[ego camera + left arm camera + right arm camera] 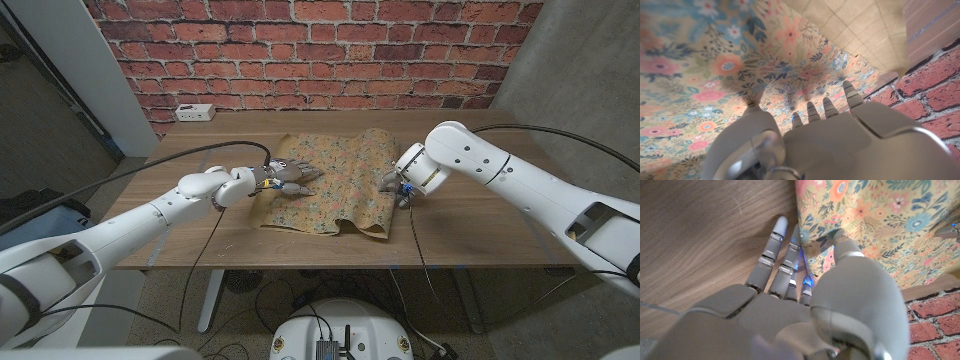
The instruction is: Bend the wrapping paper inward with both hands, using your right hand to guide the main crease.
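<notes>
Floral wrapping paper (335,180), tan ground with orange and pink flowers, spread mid-table, right edge curled upward, near edge rumpled

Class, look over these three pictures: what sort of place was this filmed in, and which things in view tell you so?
Probably a robotics lab or test room, not a home. A bare wooden table stands before a red brick wall, loose cables hang under it, a white power strip sits at its back, and the only work laid out is floral wrapping paper.

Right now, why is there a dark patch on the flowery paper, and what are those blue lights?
Left wrist view: the left robot hand casts a soft shadow on the floral wrapping paper. Right wrist view: small blue lights glow between the right robot hand's fingers.
</notes>
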`<move>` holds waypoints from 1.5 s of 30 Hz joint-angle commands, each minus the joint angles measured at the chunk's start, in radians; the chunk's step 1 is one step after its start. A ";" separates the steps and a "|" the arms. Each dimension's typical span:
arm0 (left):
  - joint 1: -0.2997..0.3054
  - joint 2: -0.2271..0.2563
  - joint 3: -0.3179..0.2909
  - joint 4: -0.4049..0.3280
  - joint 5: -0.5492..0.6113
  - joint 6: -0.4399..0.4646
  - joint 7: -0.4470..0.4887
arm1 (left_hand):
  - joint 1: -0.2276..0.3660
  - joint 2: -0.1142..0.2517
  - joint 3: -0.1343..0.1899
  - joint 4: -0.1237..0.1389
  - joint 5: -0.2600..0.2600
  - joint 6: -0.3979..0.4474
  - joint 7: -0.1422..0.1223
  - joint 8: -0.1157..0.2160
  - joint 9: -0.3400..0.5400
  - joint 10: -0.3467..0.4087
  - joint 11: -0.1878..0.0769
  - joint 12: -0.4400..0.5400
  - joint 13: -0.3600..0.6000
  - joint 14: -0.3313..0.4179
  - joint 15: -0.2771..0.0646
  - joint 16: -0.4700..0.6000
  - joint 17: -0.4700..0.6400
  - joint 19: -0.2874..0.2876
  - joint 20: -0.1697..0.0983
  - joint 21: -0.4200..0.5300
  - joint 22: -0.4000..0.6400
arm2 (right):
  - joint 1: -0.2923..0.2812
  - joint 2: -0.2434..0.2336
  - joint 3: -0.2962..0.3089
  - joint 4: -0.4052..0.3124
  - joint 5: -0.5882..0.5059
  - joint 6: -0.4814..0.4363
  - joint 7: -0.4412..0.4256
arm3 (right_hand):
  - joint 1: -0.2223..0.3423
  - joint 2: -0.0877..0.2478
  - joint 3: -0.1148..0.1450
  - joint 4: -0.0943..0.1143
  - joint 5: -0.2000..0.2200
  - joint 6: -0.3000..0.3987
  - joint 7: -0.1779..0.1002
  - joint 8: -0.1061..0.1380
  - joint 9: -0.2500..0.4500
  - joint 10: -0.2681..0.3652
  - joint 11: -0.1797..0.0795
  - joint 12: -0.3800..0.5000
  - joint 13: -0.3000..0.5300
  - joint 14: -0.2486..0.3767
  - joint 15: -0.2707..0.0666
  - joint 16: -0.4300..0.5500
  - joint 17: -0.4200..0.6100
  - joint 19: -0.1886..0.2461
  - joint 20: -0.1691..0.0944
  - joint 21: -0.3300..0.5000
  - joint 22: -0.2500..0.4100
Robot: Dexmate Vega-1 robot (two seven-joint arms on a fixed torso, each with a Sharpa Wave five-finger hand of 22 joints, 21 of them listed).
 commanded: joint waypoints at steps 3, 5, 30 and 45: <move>0.000 0.000 -0.002 0.009 -0.013 -0.005 -0.005 | -0.011 0.002 0.000 0.009 -0.001 0.003 -0.005 -0.004 0.001 0.004 -0.001 -0.004 0.003 -0.006 -0.004 -0.003 0.002 -0.009 0.005 -0.006 0.003 | -0.198 0.164 0.088 -0.088 -0.576 -0.001 -0.005 | 0.190 0.029 0.027 0.003 -0.017 0.143 0.034 0.038 0.021 0.092 -0.017 0.106 0.053 0.065 -0.135 0.025 0.048 0.002 -0.083 0.074 0.026; -0.002 -0.001 -0.001 0.013 -0.014 -0.007 -0.004 | -0.013 0.002 0.000 0.010 -0.002 0.003 -0.005 -0.004 0.001 0.004 -0.002 -0.005 0.003 -0.007 -0.004 -0.004 0.003 -0.010 0.006 -0.006 0.003 | -0.241 0.201 0.113 -0.094 -0.683 -0.001 -0.005 | 0.201 0.038 0.031 0.007 -0.022 0.160 0.036 0.043 0.024 0.092 -0.018 0.113 0.058 0.061 -0.135 0.005 0.035 -0.004 -0.088 0.084 0.029; 0.026 0.002 -0.060 -0.012 -0.126 -0.066 0.051 | -0.030 -0.003 0.012 0.016 -0.017 0.171 0.020 0.034 0.002 0.096 0.005 0.016 0.004 0.105 -0.007 0.022 0.004 0.028 -0.004 0.013 0.007 | -0.095 0.061 -0.038 -0.256 -0.651 -0.001 -0.005 | 0.259 0.055 0.050 0.008 -0.027 0.137 0.020 0.024 0.041 0.027 -0.019 0.106 0.057 0.028 -0.135 -0.079 0.029 -0.092 -0.077 0.123 0.045; 0.055 0.007 -0.090 -0.023 -0.184 -0.081 0.067 | -0.041 -0.003 0.028 0.018 -0.025 0.211 0.037 -0.001 0.002 0.156 0.020 0.006 0.005 0.178 -0.016 0.007 0.004 0.102 -0.012 0.034 0.012 | 0.281 -0.128 -0.331 -0.319 -0.259 -0.001 -0.005 | 0.280 0.058 0.060 0.011 -0.020 0.123 0.019 0.013 0.048 0.003 -0.016 0.095 0.044 -0.006 -0.135 -0.133 0.027 -0.131 -0.093 0.150 0.053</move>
